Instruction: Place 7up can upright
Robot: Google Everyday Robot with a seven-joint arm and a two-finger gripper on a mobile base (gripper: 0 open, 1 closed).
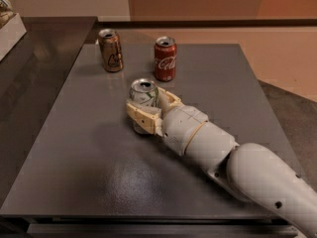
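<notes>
The 7up can point(143, 94) stands upright near the middle of the dark grey table point(89, 172), its open top facing up. My gripper point(147, 109) reaches in from the lower right and its cream fingers point(143, 117) sit on either side of the can, opening around its lower body. The can's base shows below the front finger. The white arm runs from the gripper to the lower right corner.
A red Coca-Cola can point(165, 59) stands upright just behind the gripper. A brown-gold can point(110, 50) stands upright at the back left. A white box edge point(10, 26) shows at the far left. The table's right edge borders a tan floor.
</notes>
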